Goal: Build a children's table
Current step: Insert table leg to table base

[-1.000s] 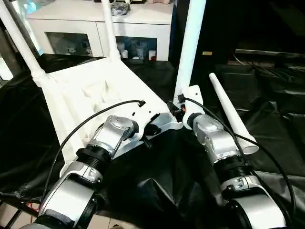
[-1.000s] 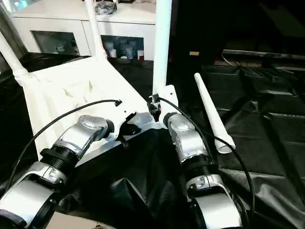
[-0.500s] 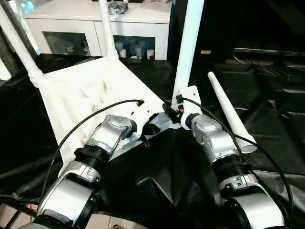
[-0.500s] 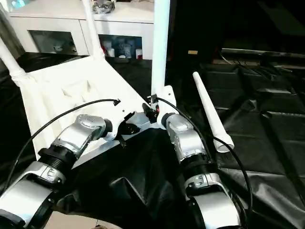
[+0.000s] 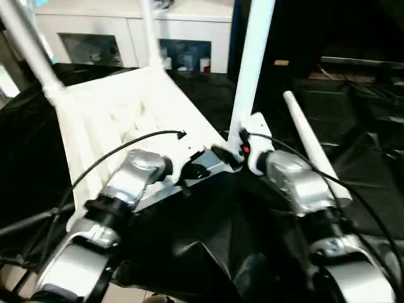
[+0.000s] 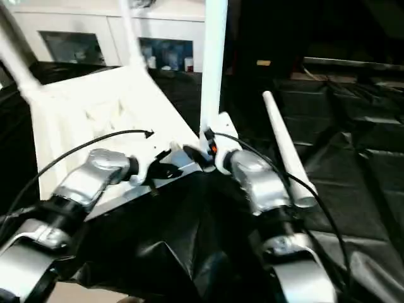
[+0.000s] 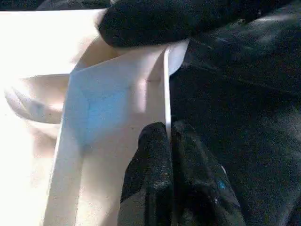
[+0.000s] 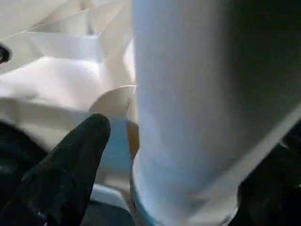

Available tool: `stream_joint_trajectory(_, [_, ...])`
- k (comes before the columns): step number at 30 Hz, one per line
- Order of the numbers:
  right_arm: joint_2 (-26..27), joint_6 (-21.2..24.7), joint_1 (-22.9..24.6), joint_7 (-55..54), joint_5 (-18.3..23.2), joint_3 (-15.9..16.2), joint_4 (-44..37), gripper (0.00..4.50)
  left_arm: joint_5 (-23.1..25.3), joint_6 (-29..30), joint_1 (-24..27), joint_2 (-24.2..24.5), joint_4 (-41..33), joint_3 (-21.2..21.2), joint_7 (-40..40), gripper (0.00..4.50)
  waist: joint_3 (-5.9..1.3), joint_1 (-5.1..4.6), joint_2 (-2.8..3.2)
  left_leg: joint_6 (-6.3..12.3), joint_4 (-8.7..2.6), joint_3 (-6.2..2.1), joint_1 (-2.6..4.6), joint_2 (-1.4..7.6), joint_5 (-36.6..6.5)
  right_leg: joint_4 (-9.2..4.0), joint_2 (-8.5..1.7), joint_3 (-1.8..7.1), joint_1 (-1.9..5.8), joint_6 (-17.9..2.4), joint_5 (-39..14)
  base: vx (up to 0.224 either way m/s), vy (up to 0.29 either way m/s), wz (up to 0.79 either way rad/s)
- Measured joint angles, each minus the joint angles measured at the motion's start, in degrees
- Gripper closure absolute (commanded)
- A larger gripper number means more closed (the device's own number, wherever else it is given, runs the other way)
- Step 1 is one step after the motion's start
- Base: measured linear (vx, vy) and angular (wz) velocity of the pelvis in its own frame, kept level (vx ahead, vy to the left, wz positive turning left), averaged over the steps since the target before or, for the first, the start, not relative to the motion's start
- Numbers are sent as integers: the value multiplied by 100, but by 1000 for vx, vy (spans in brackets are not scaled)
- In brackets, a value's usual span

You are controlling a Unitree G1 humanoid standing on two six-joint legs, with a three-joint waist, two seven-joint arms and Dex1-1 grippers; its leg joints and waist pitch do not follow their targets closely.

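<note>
The white table top (image 5: 120, 113) lies upside down, tilted on black sheeting (image 5: 208, 246), three legs standing in its sockets. The left tool (image 7: 169, 141) pinches the top's near edge rib. The right tool (image 5: 235, 146) stands open beside the near-right leg (image 5: 251, 63). A loose leg (image 5: 309, 148) lies to the right.

Head stereo looks down; wrist cameras close on table (image 5: 126, 113).
</note>
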Motion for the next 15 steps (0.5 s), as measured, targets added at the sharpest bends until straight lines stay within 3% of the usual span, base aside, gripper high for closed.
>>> stream_joint_trajectory(15, [-910,123,612,1576,425,345,-1142,36,-218,-381,348,627,-586,-88,-1121,450,5,214,9,0,31,-1,-19,7,2,19,0,0,-4,0,1,0,0,0])
